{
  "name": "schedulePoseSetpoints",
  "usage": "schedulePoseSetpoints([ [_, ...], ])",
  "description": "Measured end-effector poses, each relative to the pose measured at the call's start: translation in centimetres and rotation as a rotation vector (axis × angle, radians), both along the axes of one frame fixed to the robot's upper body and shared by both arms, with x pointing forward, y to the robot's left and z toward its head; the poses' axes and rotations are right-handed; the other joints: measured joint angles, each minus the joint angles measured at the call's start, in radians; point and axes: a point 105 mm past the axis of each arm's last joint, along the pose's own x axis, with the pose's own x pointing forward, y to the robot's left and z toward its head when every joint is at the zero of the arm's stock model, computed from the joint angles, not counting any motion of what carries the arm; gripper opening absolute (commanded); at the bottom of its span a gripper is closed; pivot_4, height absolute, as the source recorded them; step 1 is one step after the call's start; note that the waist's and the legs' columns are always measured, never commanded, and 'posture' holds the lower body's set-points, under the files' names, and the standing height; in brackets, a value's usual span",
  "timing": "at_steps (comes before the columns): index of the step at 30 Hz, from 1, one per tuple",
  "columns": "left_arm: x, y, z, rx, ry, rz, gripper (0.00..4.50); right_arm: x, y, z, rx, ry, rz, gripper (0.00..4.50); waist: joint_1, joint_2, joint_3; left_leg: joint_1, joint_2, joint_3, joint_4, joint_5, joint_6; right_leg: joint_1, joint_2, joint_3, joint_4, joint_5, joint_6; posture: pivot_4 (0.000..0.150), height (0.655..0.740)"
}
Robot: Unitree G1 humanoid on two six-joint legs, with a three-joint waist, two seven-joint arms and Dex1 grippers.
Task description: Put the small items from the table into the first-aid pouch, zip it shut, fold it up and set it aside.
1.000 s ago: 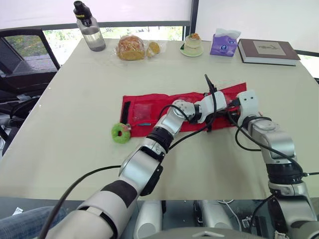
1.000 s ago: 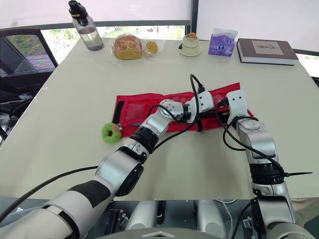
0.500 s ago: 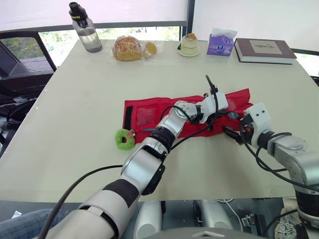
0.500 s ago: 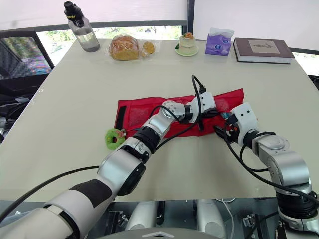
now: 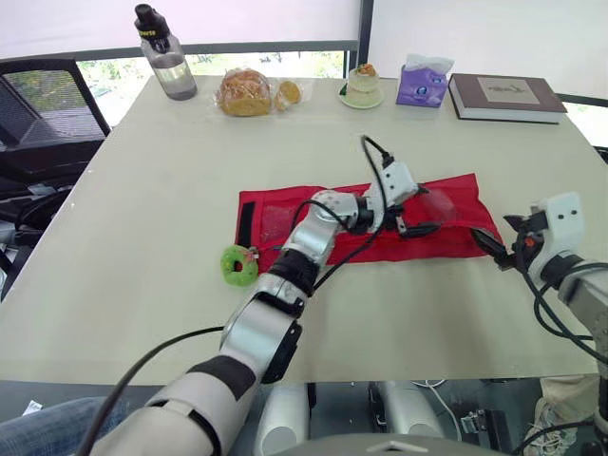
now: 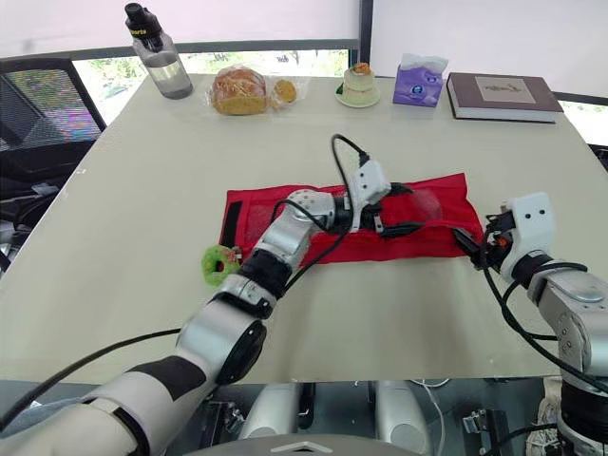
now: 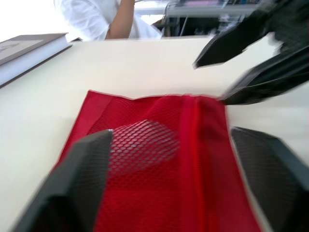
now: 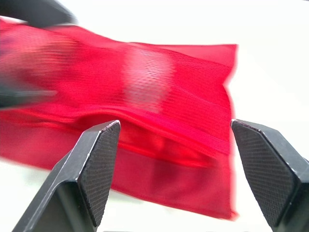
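The red first-aid pouch lies unfolded flat across the middle of the table, with a black strap at its left end. A green ring-shaped item sits on the table just off its front left corner. My left gripper hovers over the pouch's right half, open and holding nothing; in the left wrist view its fingers stand wide over the red mesh. My right gripper is open at the pouch's right end, off the fabric, facing the pouch.
Along the far edge stand a water bottle, bagged bread, a small dessert on a saucer, a tissue pack and a book. A black chair is at the left. A person in a white shirt sits beyond the table.
My left gripper has gone from shut to open over the pouch. The right arm has drawn back to the right, off the pouch's end, and the pouch's right end lies flatter.
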Motion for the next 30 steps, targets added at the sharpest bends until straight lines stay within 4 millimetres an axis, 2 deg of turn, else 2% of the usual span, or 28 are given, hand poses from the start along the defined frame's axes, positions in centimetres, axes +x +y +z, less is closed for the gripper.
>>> schedulePoseSetpoints([
  [1,-0.1,0.8,0.0,0.000,0.003,-0.002,4.47,0.0,-0.5,-0.6,0.002,0.018,-0.020,3.91,0.000,0.000,0.000,0.001,0.000,0.000,0.000,0.000,0.000,0.000,0.000,0.000,0.000,0.000,0.000,0.150,0.7400],
  [3,-0.6,4.1,-0.3,0.020,0.026,0.019,4.47,0.2,-1.3,-2.2,0.035,0.062,-0.060,3.91,-0.006,0.001,0.000,0.001,0.000,0.001,-0.001,0.000,0.000,0.000,0.000,0.001,0.001,0.000,0.000,0.150,0.7400],
  [5,-0.9,6.3,-0.4,0.034,0.046,0.045,4.47,0.3,-1.6,-3.0,0.058,0.084,-0.076,3.91,-0.008,0.001,0.000,0.001,0.000,0.001,-0.001,0.000,0.000,0.000,0.000,0.001,0.001,0.000,0.000,0.150,0.7400],
  [10,-2.9,9.9,0.9,0.024,0.054,0.033,4.47,1.0,-1.5,-4.6,0.148,0.118,-0.077,3.91,0.000,0.001,0.000,0.001,0.000,0.001,0.000,0.000,0.000,0.000,-0.001,0.001,0.000,0.000,0.000,0.150,0.7400],
  [11,-2.9,9.9,0.9,0.024,0.054,0.033,4.47,1.0,-1.5,-4.6,0.148,0.118,-0.077,3.91,0.000,0.001,0.000,0.001,0.000,0.001,0.000,0.000,0.000,0.000,-0.001,0.001,0.000,0.000,0.000,0.150,0.7400],
  [12,-3.4,10.9,1.5,0.012,0.061,0.025,4.50,1.2,-1.2,-4.8,0.190,0.119,-0.062,3.34,0.000,0.001,0.000,0.001,0.000,0.001,-0.001,0.000,0.000,0.000,-0.001,0.001,0.000,0.000,0.000,0.150,0.7400],
  [13,-3.7,11.7,1.8,0.012,0.065,0.024,4.50,1.1,-0.9,-4.7,0.218,0.114,-0.049,3.10,-0.001,0.001,0.000,0.002,0.001,0.001,-0.001,0.000,0.000,0.000,0.000,0.001,0.000,0.000,0.000,0.150,0.7400],
  [16,-4.7,14.8,3.1,0.036,0.061,0.036,4.50,0.9,-0.1,-4.5,0.285,0.106,0.008,1.68,-0.004,0.001,0.000,0.002,0.001,0.001,-0.002,0.000,0.000,0.000,0.000,0.001,0.000,0.000,0.000,0.150,0.7400],
  [19,-5.5,15.8,3.3,0.053,0.062,0.035,4.50,0.7,-0.2,-4.2,0.307,0.092,0.015,0.23,0.003,0.001,0.000,0.002,0.001,0.002,-0.001,0.000,0.000,0.001,-0.001,0.001,-0.001,0.000,0.000,0.150,0.7400],
  [20,-5.9,15.9,3.2,0.060,0.062,0.030,4.50,0.5,-0.4,-4.3,0.308,0.090,0.009,0.09,0.005,0.001,0.000,0.002,0.001,0.002,-0.001,0.000,0.000,0.002,-0.001,0.000,-0.001,0.000,0.000,0.150,0.7400],
  [23,-6.7,16.1,2.8,0.074,0.081,0.015,4.50,-0.2,-1.2,-4.7,0.289,0.098,-0.001,0.09,0.010,0.001,0.000,0.002,0.001,0.001,-0.001,0.000,0.000,0.002,-0.001,0.000,-0.001,0.000,0.000,0.150,0.7400],
  [27,-7.5,16.3,3.0,0.082,0.083,-0.004,4.50,-2.6,-3.5,-5.2,0.202,0.146,-0.007,0.09,0.014,0.002,0.000,0.002,0.000,0.001,-0.001,0.000,0.000,0.002,-0.002,0.000,-0.001,0.000,0.000,0.150,0.7400],
  [30,-7.7,16.7,3.4,0.080,0.080,0.006,4.50,-4.6,-8.6,-5.0,0.026,0.174,-0.115,0.09,0.012,0.002,0.000,0.003,0.000,0.002,0.001,0.000,0.000,0.003,-0.002,0.000,-0.002,-0.001,0.000,0.150,0.7400],
])
